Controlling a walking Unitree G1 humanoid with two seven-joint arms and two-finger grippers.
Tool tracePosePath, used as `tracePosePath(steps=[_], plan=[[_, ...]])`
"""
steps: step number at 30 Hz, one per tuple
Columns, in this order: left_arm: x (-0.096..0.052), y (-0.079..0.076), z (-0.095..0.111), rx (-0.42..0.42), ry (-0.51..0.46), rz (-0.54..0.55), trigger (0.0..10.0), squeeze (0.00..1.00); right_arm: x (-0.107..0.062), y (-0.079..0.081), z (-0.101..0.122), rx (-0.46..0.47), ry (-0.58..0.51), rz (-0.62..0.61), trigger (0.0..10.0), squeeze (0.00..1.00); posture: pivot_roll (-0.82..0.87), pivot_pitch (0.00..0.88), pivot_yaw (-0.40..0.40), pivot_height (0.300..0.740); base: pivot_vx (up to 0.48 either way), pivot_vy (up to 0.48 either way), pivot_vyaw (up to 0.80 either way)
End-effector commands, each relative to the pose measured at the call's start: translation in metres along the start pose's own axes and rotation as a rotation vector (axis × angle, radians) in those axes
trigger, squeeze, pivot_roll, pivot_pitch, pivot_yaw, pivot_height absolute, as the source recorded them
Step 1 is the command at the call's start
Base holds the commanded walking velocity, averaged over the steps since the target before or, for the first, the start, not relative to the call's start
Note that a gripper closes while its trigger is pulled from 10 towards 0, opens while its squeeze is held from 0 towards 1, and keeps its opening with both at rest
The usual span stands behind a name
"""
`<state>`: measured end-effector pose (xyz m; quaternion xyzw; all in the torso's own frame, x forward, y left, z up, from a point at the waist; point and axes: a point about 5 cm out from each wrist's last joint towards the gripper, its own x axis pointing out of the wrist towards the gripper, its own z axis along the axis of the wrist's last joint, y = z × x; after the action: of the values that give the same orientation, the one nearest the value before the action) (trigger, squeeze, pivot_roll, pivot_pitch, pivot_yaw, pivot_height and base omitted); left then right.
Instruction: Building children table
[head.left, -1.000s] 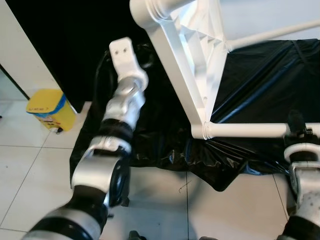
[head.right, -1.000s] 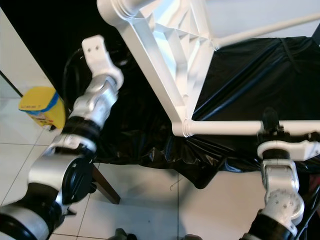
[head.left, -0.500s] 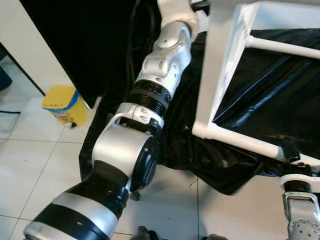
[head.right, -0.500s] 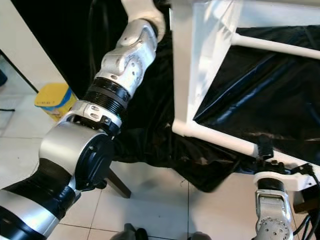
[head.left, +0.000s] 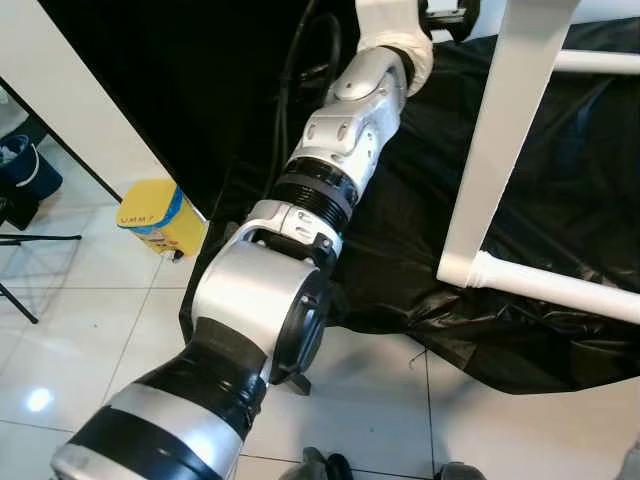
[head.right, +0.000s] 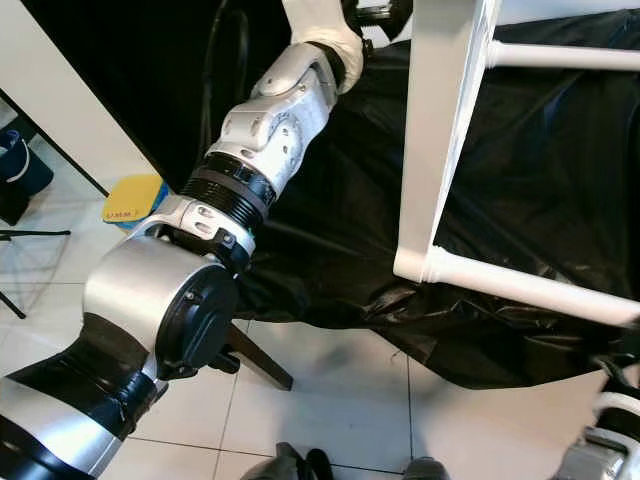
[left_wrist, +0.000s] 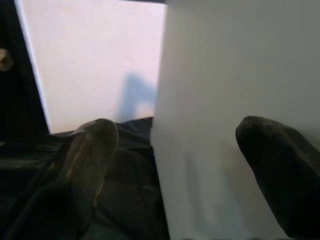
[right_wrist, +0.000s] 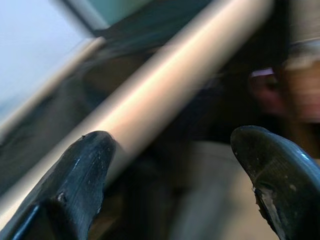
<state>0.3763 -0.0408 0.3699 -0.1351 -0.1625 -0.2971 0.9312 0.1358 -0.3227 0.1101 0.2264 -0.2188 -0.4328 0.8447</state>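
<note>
The white table frame stands over a black plastic sheet. Its broad white beam runs down to a joint, and a round rod goes right from there. My left arm stretches up to the beam's top, where its gripper sits against the frame. In the left wrist view the left gripper is open and the beam lies between and behind its fingers. In the blurred right wrist view the right gripper is open, with the rod crossing just beyond it.
A yellow bin stands on the white tiled floor at the left, beside a white wall panel. A dark blue bucket and thin black stand legs are further left. A brown wooden leg pokes out under the sheet.
The whole view has swung, so the frame now sits further right and more upright. My left arm has stretched higher along the beam. The right wrist has slid off to the lower right corner.
</note>
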Motion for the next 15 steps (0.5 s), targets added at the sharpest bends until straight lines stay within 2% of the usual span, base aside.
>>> tracePosePath(steps=[1,4,7,8,9,11,12,15], plan=[[0.001,-0.007,-0.002,0.014,0.007,-0.094,10.0,0.00,-0.061,-0.040,-0.012,-0.077,0.071,-0.331,10.0,0.00,-0.33,0.131,0.235,0.740,0.000,0.000,0.00],[0.001,-0.010,-0.005,0.009,0.014,-0.120,10.0,0.00,-0.049,-0.023,0.004,-0.161,-0.039,-0.331,10.0,0.00,-0.34,0.129,0.238,0.740,0.000,0.000,0.00],[0.002,-0.011,-0.005,0.011,0.014,-0.123,10.0,0.00,-0.047,-0.018,0.007,-0.183,-0.052,-0.325,10.0,0.00,-0.34,0.128,0.241,0.740,0.000,0.000,0.00],[0.002,-0.013,-0.005,0.018,0.013,-0.128,10.0,0.00,-0.041,0.002,0.017,-0.229,-0.113,-0.289,10.0,0.00,-0.34,0.124,0.237,0.740,0.000,0.000,0.00],[0.002,-0.013,-0.005,0.018,0.013,-0.128,10.0,0.00,-0.041,0.002,0.017,-0.229,-0.113,-0.289,10.0,0.00,-0.34,0.124,0.237,0.740,0.000,0.000,0.00],[0.002,-0.011,-0.007,0.024,0.017,-0.124,10.0,0.00,-0.029,0.032,0.030,-0.281,-0.204,-0.201,10.0,0.00,-0.34,0.114,0.225,0.740,0.000,0.000,0.00],[0.001,-0.011,-0.008,0.027,0.019,-0.122,10.0,0.00,-0.025,0.041,0.033,-0.289,-0.226,-0.173,10.0,0.00,-0.33,0.112,0.223,0.740,0.000,0.000,0.00],[0.001,-0.010,-0.009,0.029,0.022,-0.118,10.0,0.00,-0.020,0.049,0.034,-0.284,-0.245,-0.143,10.0,0.00,-0.33,0.110,0.213,0.740,0.000,0.000,0.00]])
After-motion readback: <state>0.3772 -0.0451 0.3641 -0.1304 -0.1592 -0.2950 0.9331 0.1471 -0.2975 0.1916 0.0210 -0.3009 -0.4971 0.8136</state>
